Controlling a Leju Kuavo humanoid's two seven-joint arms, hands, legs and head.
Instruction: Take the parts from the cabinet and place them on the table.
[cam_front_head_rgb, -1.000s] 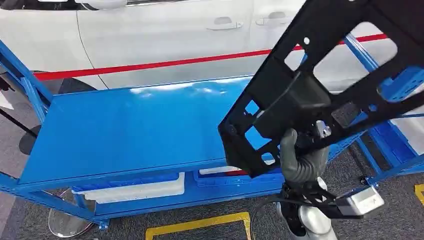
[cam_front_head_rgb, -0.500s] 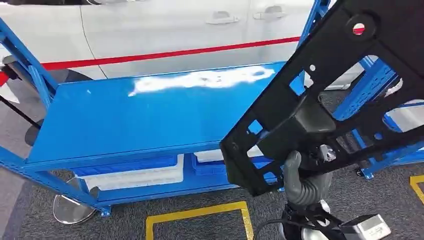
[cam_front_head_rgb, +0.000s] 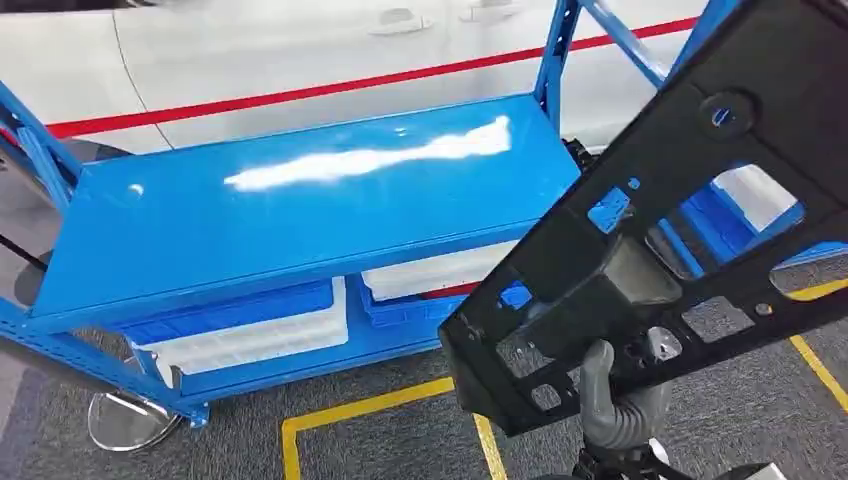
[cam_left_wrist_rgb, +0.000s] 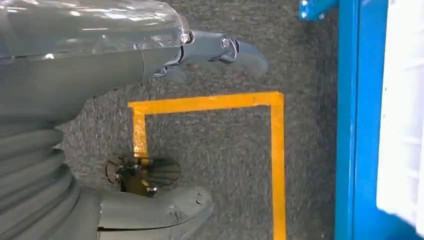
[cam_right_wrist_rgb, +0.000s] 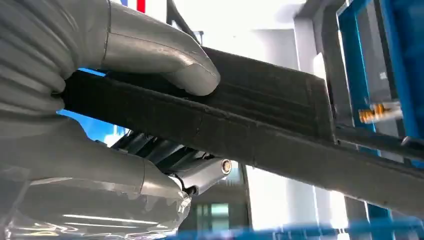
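Observation:
A large black plastic panel (cam_front_head_rgb: 660, 230) with several cut-outs hangs in the air at the right, tilted, in front of the blue table's right end. My right hand (cam_front_head_rgb: 615, 400) grips it from below near its lower edge. In the right wrist view the thumb (cam_right_wrist_rgb: 165, 55) presses on the panel's black bar (cam_right_wrist_rgb: 260, 125) with the fingers (cam_right_wrist_rgb: 200, 172) wrapped under it. The blue table (cam_front_head_rgb: 290, 215) has a bare glossy top. My left hand (cam_left_wrist_rgb: 165, 135) hangs open over the grey floor, holding nothing.
White and blue bins (cam_front_head_rgb: 250, 330) sit on the table's lower shelf. A white car (cam_front_head_rgb: 300, 50) with a red stripe stands behind the table. Blue rack uprights (cam_front_head_rgb: 560, 40) rise at the right. Yellow floor tape (cam_front_head_rgb: 380, 410) marks the carpet before the table.
The whole view has shifted: the table now lies further left and higher, and its right end and upright show. The panel stays in my right hand, lower in the picture.

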